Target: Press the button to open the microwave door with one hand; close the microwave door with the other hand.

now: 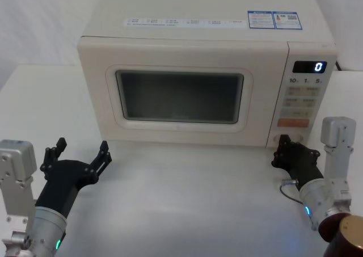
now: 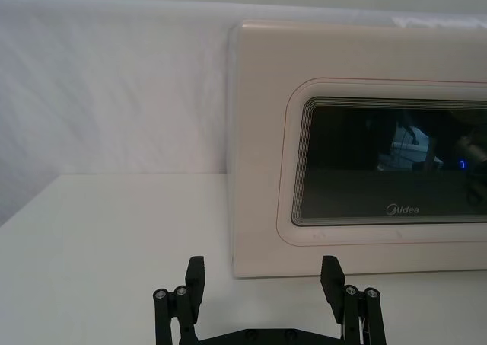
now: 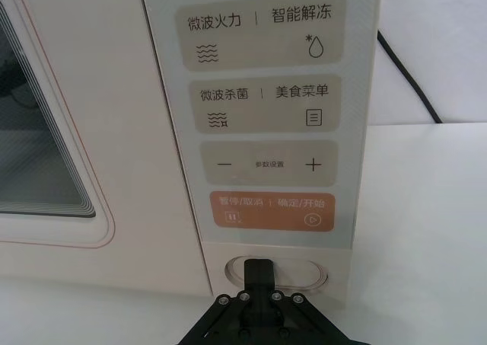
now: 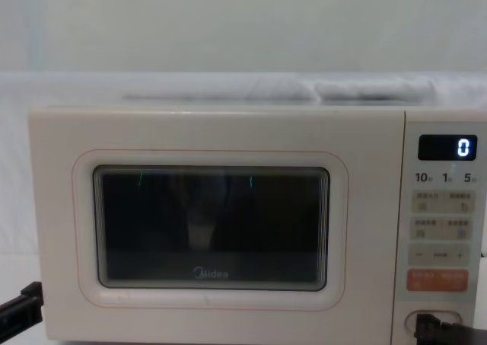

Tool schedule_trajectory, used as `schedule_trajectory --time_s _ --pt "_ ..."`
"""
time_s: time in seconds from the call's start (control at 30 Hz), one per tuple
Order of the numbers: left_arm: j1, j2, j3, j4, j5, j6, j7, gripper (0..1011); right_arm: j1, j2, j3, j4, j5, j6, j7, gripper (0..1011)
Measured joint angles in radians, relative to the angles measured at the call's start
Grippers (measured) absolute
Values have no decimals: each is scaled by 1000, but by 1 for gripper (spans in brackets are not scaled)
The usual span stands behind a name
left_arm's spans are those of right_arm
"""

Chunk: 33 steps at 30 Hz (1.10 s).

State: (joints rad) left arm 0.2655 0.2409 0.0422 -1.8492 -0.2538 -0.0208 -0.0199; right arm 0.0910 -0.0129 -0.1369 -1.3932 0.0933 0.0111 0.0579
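The cream microwave stands at the back of the white table with the microwave door [image 1: 181,95] [image 4: 205,231] [image 2: 365,162] closed flush. The button [image 3: 300,275] [image 1: 298,138] [image 4: 445,317] is the wide cream oval at the foot of the control panel. My right gripper [image 3: 259,270] [image 1: 285,145] [image 4: 426,328] is shut, and its joined black tips sit right at the button's left half; I cannot tell whether they touch it. My left gripper [image 1: 79,152] [image 2: 262,278] [image 4: 19,311] hovers open low over the table, in front of the door's left lower corner and a short way off it.
Above the button are the orange key [image 3: 272,210] and beige keys, and the display [image 1: 309,67] reads 0. A black cable [image 3: 411,78] runs behind the microwave on the right. A dark brown round object [image 1: 347,239] sits at the near right corner. Bare table [image 1: 187,200] lies between my arms.
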Motion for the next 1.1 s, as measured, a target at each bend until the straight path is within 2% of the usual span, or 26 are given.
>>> schedule_trajectory --time_s 1.1 --pt "0 0 0 0 0 0 0 1001 58 -25 7 70 -13 -25 -5 0"
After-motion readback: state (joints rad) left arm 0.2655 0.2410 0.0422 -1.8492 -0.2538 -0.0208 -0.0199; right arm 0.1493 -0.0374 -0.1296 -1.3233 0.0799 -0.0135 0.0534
